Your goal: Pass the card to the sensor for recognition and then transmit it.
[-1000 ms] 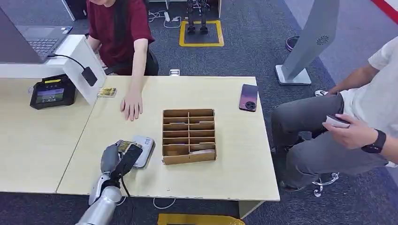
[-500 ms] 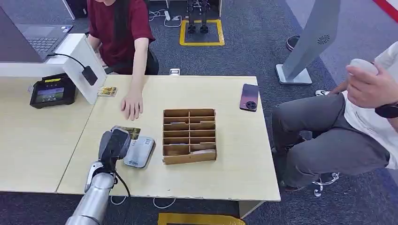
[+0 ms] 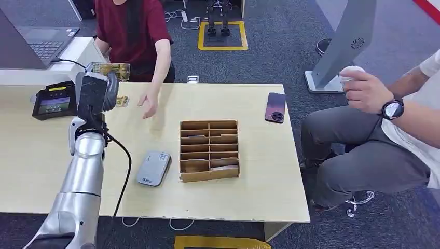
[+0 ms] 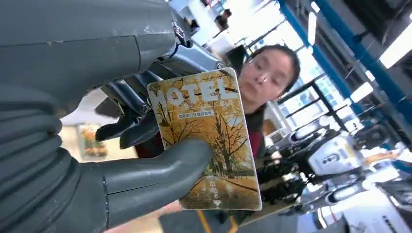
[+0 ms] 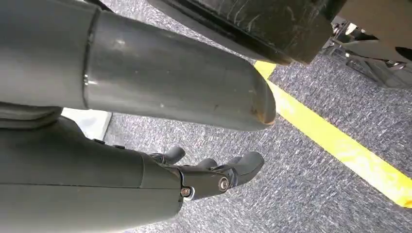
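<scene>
My left hand (image 3: 95,91) is raised above the far left part of the light wooden table (image 3: 259,176), toward eleven o'clock from where I stand. It pinches the yellow-orange hotel key card printed with autumn trees (image 4: 206,141): in the left wrist view my thick grey thumb (image 4: 160,167) presses across the card's face while darker fingers (image 4: 124,128) back it from behind. In the head view the card (image 3: 111,70) sticks out of the hand at its one o'clock side, held up in the air above the table.

The grey rounded card sensor (image 3: 154,168) lies flat on the table, well apart from the hand, at about five o'clock of it. Just at the sensor's three o'clock stands the brown cardboard divider box (image 3: 209,150).

A person in a dark red top (image 3: 132,28) sits across the table, one hand (image 3: 150,106) lifted near the card.

My right hand (image 5: 214,174) hangs over grey carpet (image 5: 340,111), its fingers loosely apart and holding nothing.
</scene>
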